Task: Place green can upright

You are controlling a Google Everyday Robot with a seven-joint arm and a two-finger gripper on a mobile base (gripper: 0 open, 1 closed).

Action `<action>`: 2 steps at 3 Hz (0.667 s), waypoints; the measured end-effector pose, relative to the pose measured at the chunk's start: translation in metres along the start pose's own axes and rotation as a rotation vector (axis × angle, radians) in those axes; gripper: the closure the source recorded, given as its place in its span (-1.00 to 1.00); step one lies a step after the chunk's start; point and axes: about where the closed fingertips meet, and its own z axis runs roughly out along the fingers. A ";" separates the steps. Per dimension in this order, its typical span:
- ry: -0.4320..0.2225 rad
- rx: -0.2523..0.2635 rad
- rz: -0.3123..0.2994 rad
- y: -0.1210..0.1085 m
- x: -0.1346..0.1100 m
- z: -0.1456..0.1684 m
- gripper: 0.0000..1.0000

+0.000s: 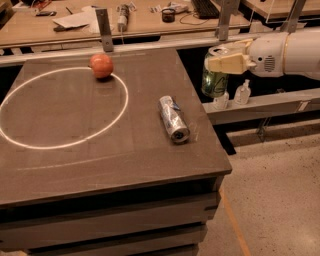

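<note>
Cream tool (218, 63) at upper right, on white rounded arm (292, 52)

Setting: robotics lab or workshop.
- Dark test desk (75, 150), white circle (125, 100) marked on top.
- Long workbench (150, 25) behind desk carries loose papers (75, 20), keyboard (205, 7), cables.
- Metal posts (104, 22) stand along workbench edge.
- Low shelf (265, 102) at right holds small clear bottles (242, 92).
- Speckled hard floor (280, 190) with orange line (232, 220).
- White robot arm (285, 47) enters from right.
- Gripper (222, 62) off desk's right edge, above shelf; jaws closed on green can (214, 82), clear of desk.
</note>
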 end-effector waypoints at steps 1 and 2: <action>-0.029 -0.012 -0.026 0.003 -0.003 -0.014 1.00; -0.052 -0.014 -0.050 0.004 -0.003 -0.021 1.00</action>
